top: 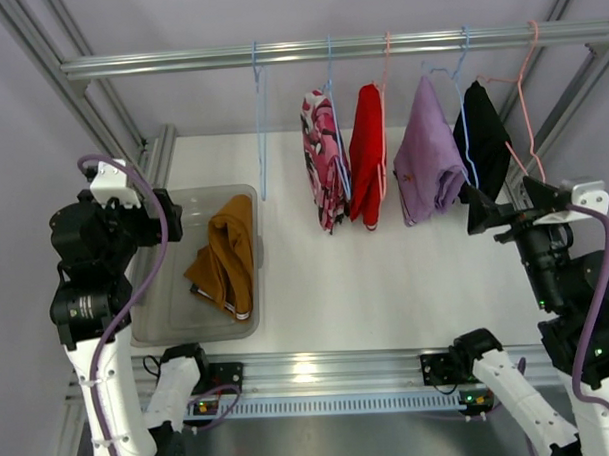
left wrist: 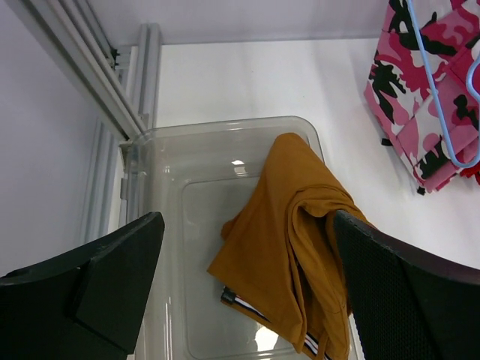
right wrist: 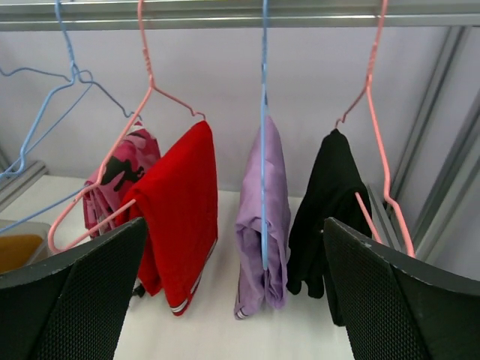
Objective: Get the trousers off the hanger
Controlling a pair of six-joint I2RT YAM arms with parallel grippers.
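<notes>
In the top view, the trousers (top: 225,256) lie crumpled in a clear plastic bin (top: 153,328) at the lower left of the frame, heaped toward its right-hand wall, with a pale stripe showing at the hem. The hanger (top: 260,129) hangs bare and edge-on from the metal rail (top: 179,62) at the upper middle, well apart from the trousers. To its right hang a pink patterned garment (top: 323,172), a red garment (top: 367,156), a purple garment (top: 427,154) and a black garment (top: 486,137), all above the white desk (top: 386,275). The left end effector (top: 167,215) sits at the bin's upper left edge. The right end effector (top: 481,212) sits at the right of the frame, just beside the black garment.

From the left wrist, we see the left end effector's fingers (left wrist: 112,285) spread wide with nothing between them. The mustard cloth lies in the bin below, lower middle of the frame.

From the right wrist, the right end effector's fingers (right wrist: 397,292) likewise stand wide apart and hold nothing. The red, purple and black garments hang across the middle of the frame. Which blue wire at the upper left is the bare hanger, we cannot tell.
</notes>
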